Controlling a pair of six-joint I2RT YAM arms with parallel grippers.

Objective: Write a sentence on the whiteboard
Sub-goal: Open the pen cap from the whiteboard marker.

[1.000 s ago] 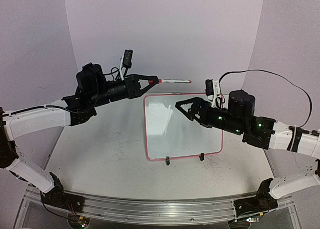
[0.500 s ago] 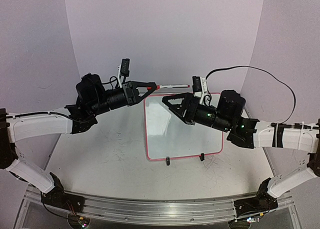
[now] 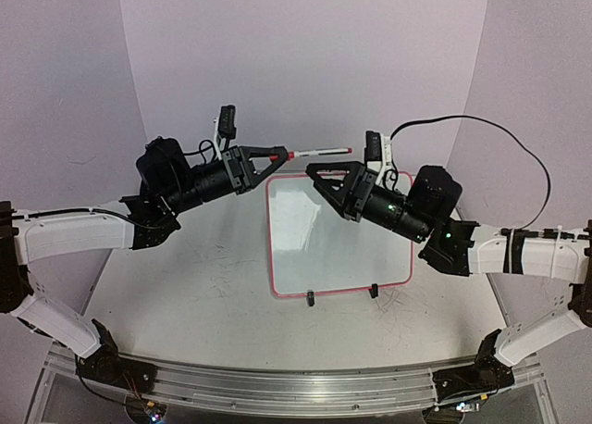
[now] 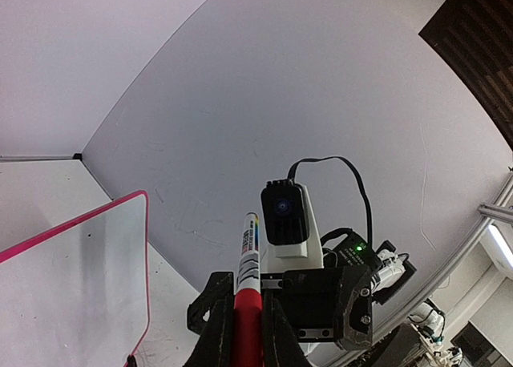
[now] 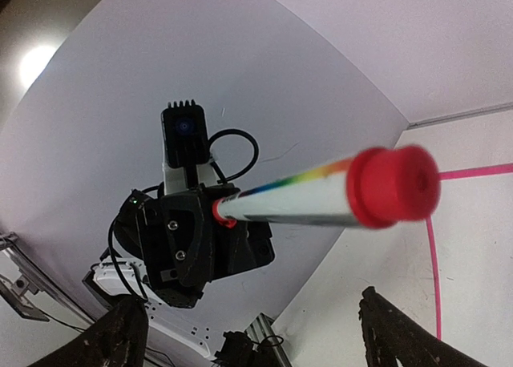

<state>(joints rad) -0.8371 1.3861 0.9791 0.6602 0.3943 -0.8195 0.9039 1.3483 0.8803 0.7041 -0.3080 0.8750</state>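
Note:
The whiteboard (image 3: 338,248) stands upright on the table with its pink-red rim and black feet toward me. Its face is blank and no sentence shows on it. My left gripper (image 3: 277,154) is shut on a marker (image 3: 319,151) by its red end and holds it level above the board's top left corner. The white barrel points right. My right gripper (image 3: 314,172) is open, just below and beside the marker's free end. In the right wrist view the marker (image 5: 321,192) points at the camera, above the spread fingers (image 5: 398,335). In the left wrist view the marker (image 4: 250,263) stands between shut jaws.
Both arms hang above the table's far half, and their grippers face each other over the board. The board's rim also shows in the left wrist view (image 4: 146,247). A curved lilac backdrop (image 3: 305,63) closes the back and sides. A metal rail (image 3: 296,387) runs along the near edge.
My right gripper has risen and moved left from over the board to the marker's free end. My left gripper has lifted the marker slightly.

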